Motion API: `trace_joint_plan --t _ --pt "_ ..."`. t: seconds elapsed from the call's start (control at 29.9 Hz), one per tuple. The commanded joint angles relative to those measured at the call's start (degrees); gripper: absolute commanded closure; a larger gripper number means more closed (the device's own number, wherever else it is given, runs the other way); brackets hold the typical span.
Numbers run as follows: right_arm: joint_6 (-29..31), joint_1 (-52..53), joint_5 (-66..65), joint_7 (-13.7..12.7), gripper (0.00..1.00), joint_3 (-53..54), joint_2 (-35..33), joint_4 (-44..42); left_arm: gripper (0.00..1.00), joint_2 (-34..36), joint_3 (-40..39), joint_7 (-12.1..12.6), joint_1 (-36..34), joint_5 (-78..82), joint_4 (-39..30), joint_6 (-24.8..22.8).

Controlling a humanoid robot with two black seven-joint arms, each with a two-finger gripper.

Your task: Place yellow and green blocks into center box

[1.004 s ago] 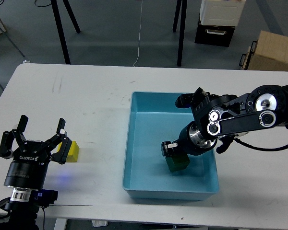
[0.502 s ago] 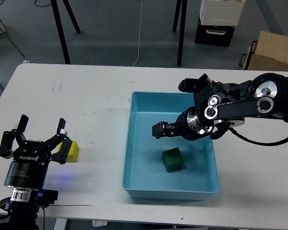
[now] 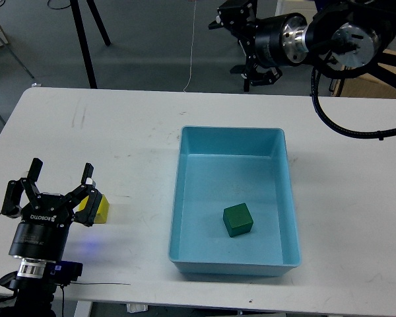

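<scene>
A green block lies on the floor of the light-blue box at the table's center. A yellow block sits on the white table at the left, partly hidden behind my left gripper. My left gripper is open and empty, its right fingers well above the table. My right gripper is open and empty, raised high above the table's far edge, well away from the box.
The white table ends near my left arm at the front. Beyond the far edge stand black stand legs, a cardboard box and a black-and-white crate on the floor.
My right gripper let go of the green block inside the box, then rose up and away past the table's far edge. The left gripper has barely moved.
</scene>
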Motion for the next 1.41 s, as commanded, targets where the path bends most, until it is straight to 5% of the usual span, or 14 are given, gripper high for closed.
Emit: trace_joint_plan --t 0.0,0.33,0.64,0.77,1.0,1.37 --pt "2.2 -8.2 0.0 0.2 0.0 22.4 0.3 -6.9 0.0 -0.1 0.1 0.0 0.0 0.0 0.1 0.0" --pt "8.8 -29.8 17.2 0.7 0.0 46.1 -9.4 -3.6 0.0 0.0 0.0 -0.1 -0.3 0.0 0.3 0.0" --pt "16.9 -66.2 23.6 0.7 0.0 60.7 -17.0 23.1 0.0 0.1 -0.1 -0.3 -2.6 0.0 0.4 0.0" --pt "18.1 -81.6 23.8 1.0 0.0 70.1 -14.3 31.7 0.0 0.2 -0.4 -0.4 -4.0 -0.1 0.3 0.0" --pt "18.1 -101.2 23.9 1.5 0.0 82.2 2.3 39.5 0.0 0.5 -2.2 -0.5 -5.2 -0.1 0.3 0.8" --pt "18.1 -105.5 22.9 1.5 0.0 82.2 7.5 41.4 0.0 0.1 -5.7 -1.7 -5.8 -0.5 0.3 0.0"
